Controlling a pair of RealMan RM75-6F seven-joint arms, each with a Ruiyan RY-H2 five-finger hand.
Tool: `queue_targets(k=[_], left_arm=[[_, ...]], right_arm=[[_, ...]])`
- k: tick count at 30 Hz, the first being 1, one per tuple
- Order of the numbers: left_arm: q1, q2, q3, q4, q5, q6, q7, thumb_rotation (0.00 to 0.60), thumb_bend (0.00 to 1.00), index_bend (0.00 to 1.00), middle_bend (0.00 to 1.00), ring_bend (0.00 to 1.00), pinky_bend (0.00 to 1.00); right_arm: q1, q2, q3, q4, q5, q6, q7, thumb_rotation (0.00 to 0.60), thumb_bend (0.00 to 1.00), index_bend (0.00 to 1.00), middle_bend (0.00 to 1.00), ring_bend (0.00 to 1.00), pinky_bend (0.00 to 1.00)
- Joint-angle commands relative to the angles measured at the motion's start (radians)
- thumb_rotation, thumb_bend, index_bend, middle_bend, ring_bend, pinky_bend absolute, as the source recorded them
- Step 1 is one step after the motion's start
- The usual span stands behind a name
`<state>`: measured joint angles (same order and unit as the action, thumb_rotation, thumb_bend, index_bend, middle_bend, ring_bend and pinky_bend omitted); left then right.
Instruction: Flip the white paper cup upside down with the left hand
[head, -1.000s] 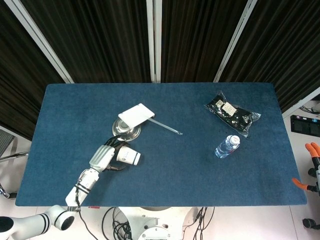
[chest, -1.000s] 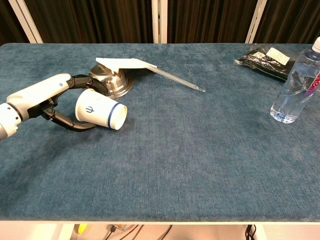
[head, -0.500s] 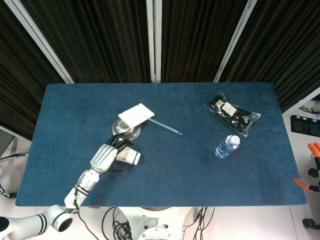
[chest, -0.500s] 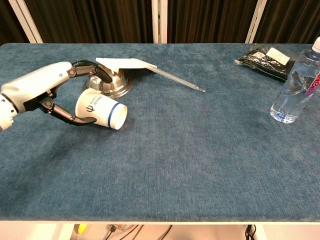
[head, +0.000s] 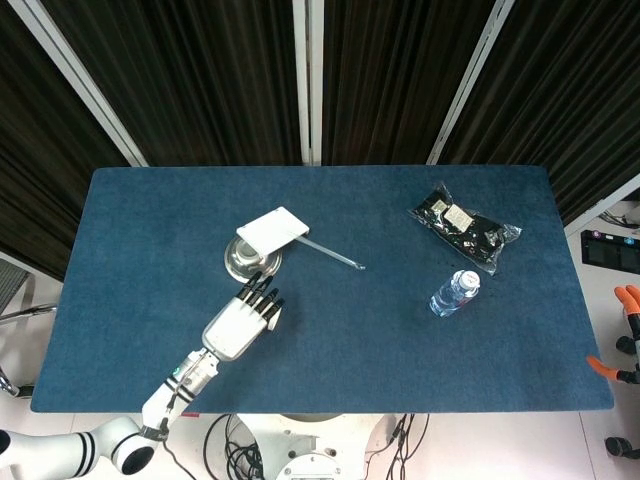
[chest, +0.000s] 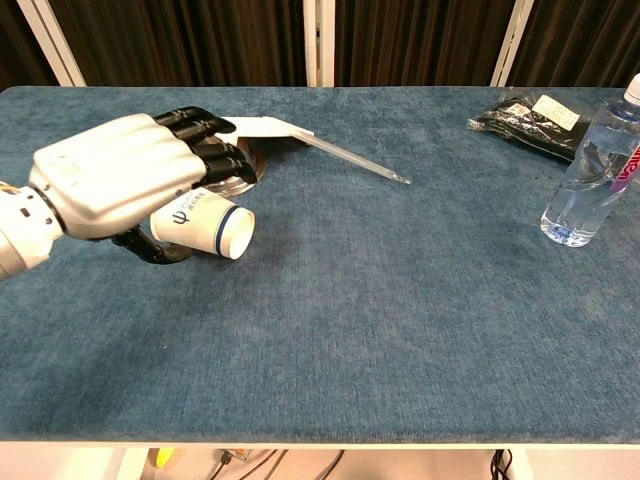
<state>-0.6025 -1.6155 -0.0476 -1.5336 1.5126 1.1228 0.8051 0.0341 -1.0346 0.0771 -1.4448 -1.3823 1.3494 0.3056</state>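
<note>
Black fingertips (chest: 215, 150) fanned over the white paper cup (chest: 205, 221), thumb tucked beneath at about 7 o'clock of it; whether anything presses the wall, cannot tell. Left hand (chest: 125, 175) palm-down above, hiding most of the cup from overhead. Cup on its side on the blue cloth table (chest: 400, 300), mouth toward 10 o'clock, just at 6 o'clock of the metal bowl (head: 250, 258). Best to close lightly around the middle of the wall without crushing, lift clear of the bowl, then roll the wrist until the rim faces down and set flat.
</note>
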Motion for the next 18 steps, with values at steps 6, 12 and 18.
queue_targets(k=[6,12,18], left_arm=[[-0.044,-0.042,-0.024,-0.083,-0.163,-0.075,0.326,0.600,0.20,0.19,0.15,0.00,0.05],[-0.064,-0.068,-0.022,-0.043,-0.176,-0.067,0.386,0.600,0.20,0.20,0.17,0.00,0.05],[-0.079,-0.076,-0.026,-0.034,-0.204,-0.067,0.424,0.600,0.20,0.25,0.22,0.00,0.05]], right_arm=[[0.007,-0.007,0.000,0.009,0.005,-0.018,0.001,0.600,0.06,0.00,0.00,0.00,0.00],[0.007,-0.009,-0.001,0.012,0.005,-0.017,0.001,0.600,0.06,0.00,0.00,0.00,0.00],[0.007,-0.007,-0.001,0.015,0.006,-0.020,0.006,0.600,0.06,0.00,0.00,0.00,0.00]])
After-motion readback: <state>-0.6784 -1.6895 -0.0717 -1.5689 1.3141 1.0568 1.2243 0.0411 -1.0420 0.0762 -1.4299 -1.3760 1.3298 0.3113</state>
